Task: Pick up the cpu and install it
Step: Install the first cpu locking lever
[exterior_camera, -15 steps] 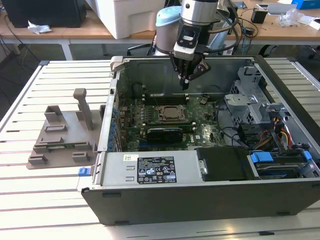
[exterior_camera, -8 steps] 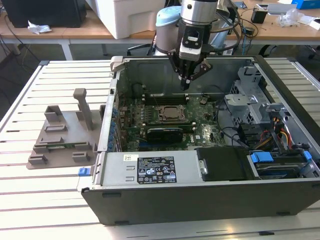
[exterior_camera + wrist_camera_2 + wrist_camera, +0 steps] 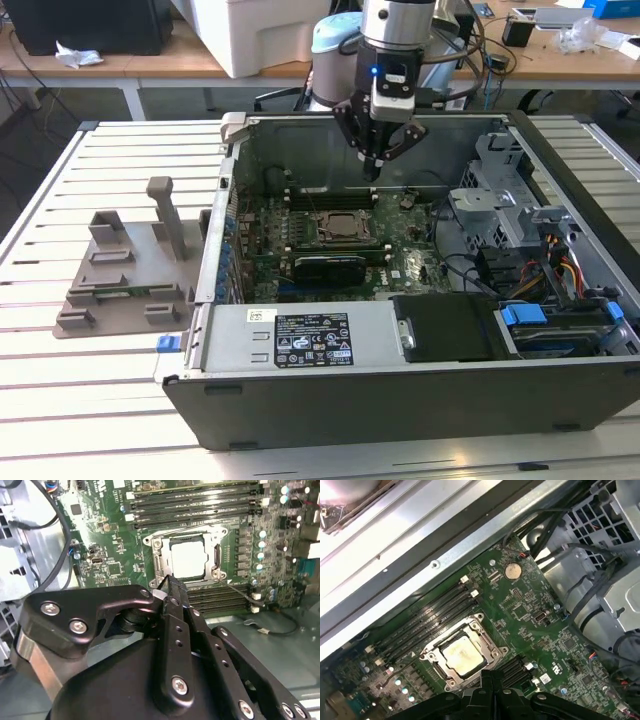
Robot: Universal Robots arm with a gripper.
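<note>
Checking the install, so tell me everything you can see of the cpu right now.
The cpu is a flat square chip with a pale, dull metal top, slightly smudged. It lies level in the motherboard socket, ringed by the socket's metal frame. Nothing touches its top; the gripper, fingers shut, hangs above it.

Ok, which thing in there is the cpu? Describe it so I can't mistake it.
Inside the open computer case, find the green motherboard. Near its middle a metal socket frame sits between rows of long black memory slots. The cpu is the flat square lying in that frame, the only pale silver-topped plate among dark slots and small chips.
</note>
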